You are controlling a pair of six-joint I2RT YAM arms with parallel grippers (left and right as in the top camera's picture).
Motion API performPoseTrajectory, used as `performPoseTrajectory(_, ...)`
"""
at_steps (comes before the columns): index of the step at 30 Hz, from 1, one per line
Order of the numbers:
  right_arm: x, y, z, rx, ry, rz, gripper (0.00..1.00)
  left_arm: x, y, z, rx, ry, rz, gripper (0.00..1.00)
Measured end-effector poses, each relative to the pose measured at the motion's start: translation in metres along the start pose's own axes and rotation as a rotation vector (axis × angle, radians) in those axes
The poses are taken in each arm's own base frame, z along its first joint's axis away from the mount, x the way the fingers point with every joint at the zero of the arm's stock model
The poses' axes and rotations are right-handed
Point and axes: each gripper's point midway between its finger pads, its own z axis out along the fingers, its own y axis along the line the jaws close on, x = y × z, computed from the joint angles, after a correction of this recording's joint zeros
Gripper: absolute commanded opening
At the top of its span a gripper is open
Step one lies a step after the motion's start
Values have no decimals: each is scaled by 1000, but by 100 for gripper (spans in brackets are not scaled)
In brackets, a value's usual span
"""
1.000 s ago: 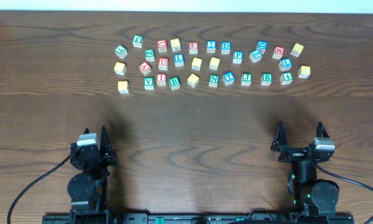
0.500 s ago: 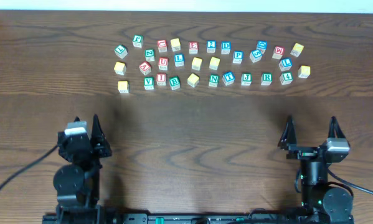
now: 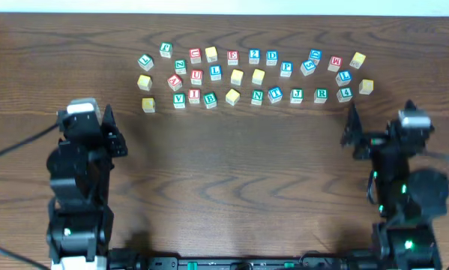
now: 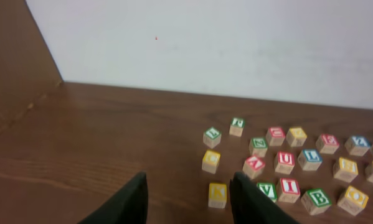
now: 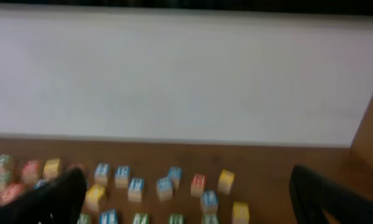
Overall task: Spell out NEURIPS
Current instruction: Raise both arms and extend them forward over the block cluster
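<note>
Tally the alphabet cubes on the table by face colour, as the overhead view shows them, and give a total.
Green cubes: 9
Red cubes: 6
Blue cubes: 8
Yellow cubes: 8
Total: 31

Wooden cubes (image 3: pixel 237 76): 31. Robot arms (image 3: pixel 78 161): 2. Table (image 3: pixel 231 165): 1.

Dark, wood-grained counter (image 3: pixel 231 165) fills the scene, evenly lit; plain white wall (image 4: pixel 236 43) along its far edge, brown panel (image 4: pixel 15 62) far left.
</note>
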Motion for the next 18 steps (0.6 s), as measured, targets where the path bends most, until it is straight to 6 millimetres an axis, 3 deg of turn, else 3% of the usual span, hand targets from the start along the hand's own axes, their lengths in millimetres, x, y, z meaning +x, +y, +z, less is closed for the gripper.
performPoseTrajectory(13, -25, 27, 70, -142, 343, 6, 99, -28, -15, 40, 46, 257, 16, 42)
performPoseTrajectory(18, -23, 38, 95, -199, 463, 23, 99, -34, -26, 62, 92, 401, 14, 42)
